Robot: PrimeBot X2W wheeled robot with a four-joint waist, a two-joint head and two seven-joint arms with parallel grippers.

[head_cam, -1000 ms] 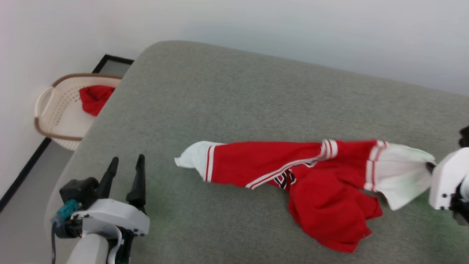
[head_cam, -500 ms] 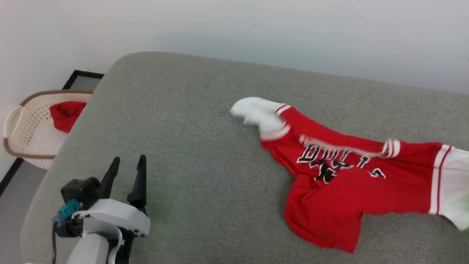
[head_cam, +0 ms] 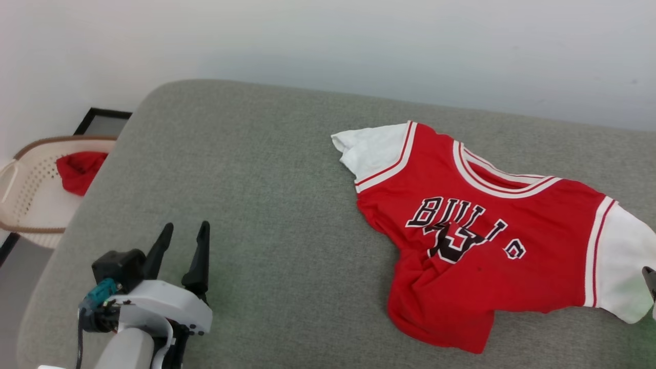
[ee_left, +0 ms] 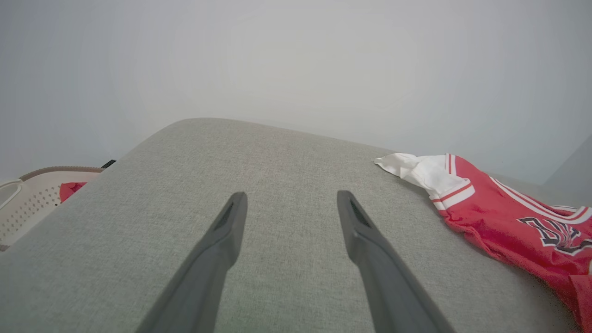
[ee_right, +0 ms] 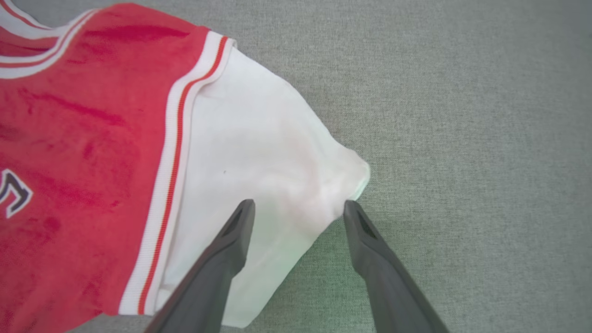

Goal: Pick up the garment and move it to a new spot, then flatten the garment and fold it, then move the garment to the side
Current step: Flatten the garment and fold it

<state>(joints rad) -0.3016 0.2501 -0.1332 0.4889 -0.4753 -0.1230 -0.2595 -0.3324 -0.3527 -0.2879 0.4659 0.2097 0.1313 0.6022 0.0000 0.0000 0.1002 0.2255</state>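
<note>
The garment (head_cam: 476, 236), a red T-shirt with white sleeves and black-and-white "BULLS" lettering, lies chest up on the grey cushion (head_cam: 266, 169), right of centre. Its lower hem is bunched and wrinkled. In the right wrist view my right gripper (ee_right: 298, 206) stands open just over the white sleeve (ee_right: 259, 148), whose tip lies loose between the fingers. One dark fingertip (head_cam: 650, 277) of it shows at the head view's right edge. My left gripper (head_cam: 185, 229) is open with nothing in it at the lower left, well away from the garment (ee_left: 508, 217); it also shows open in the left wrist view (ee_left: 291, 196).
A cream laundry basket (head_cam: 23, 215) holding a red cloth (head_cam: 77, 171) stands on the floor beyond the cushion's left edge. A pale wall runs behind the cushion. Bare cushion lies between my left gripper and the garment.
The right gripper dragged the garment by its sleeve, and it now lies spread with the lettering up. That gripper has opened and let the sleeve go. The head camera shifted; the left gripper moved with it.
</note>
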